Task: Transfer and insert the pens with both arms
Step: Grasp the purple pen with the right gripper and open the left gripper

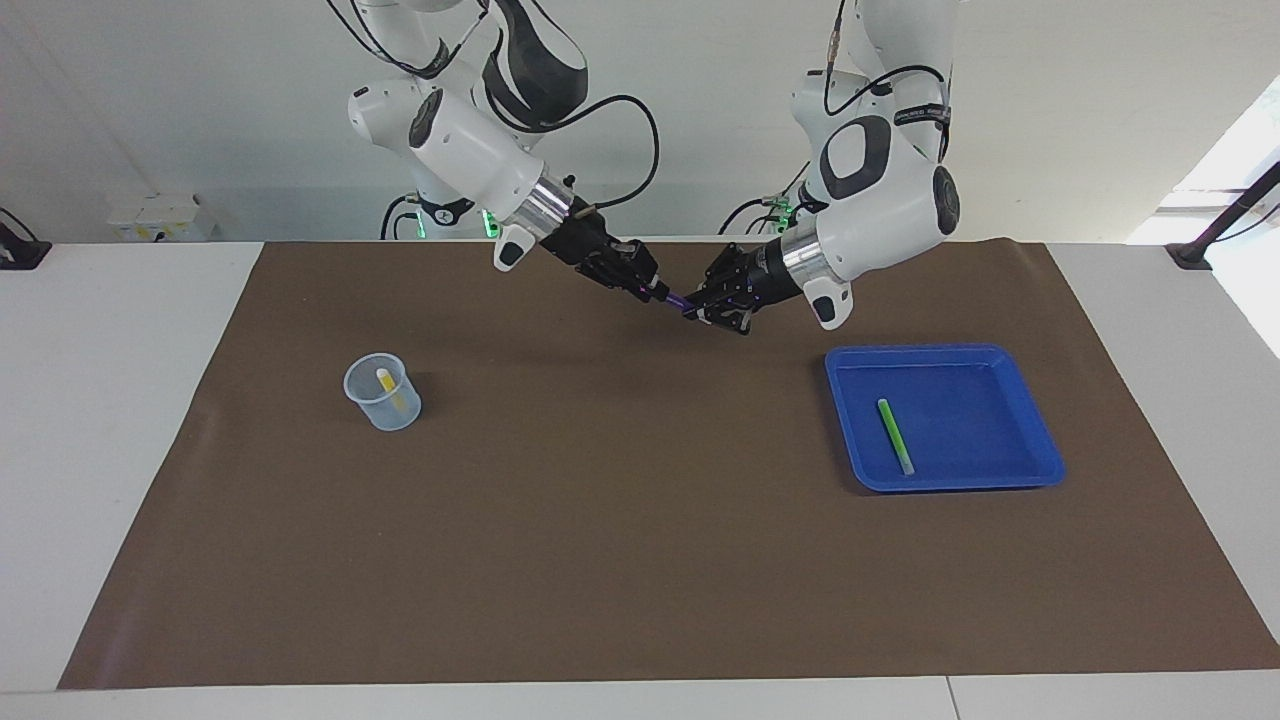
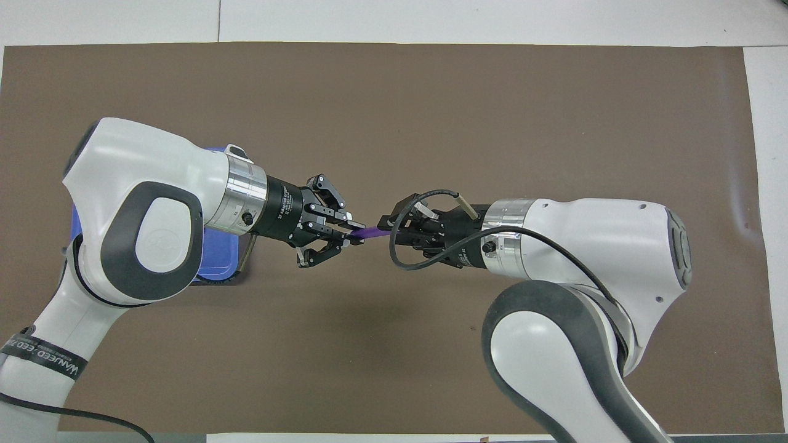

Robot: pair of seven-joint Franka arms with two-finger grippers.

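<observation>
Facing view, purple pen [image 1: 675, 299] bridging both end effectors' tips

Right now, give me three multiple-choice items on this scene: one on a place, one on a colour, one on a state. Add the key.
1. Where is the green pen?
A. In the blue tray
B. In the clear cup
C. On the brown mat

2. What colour is the pen in the cup?
A. Purple
B. Yellow
C. Green

3. What is the left tool doing?
A. Hanging open over the tray
B. Resting on the mat
C. Gripping the purple pen in mid-air

Key: 1 A, it lies on the tray's floor; 2 B, the yellow pen leans inside; 3 C, it is shut on one end, with the right tool at the other.
</observation>
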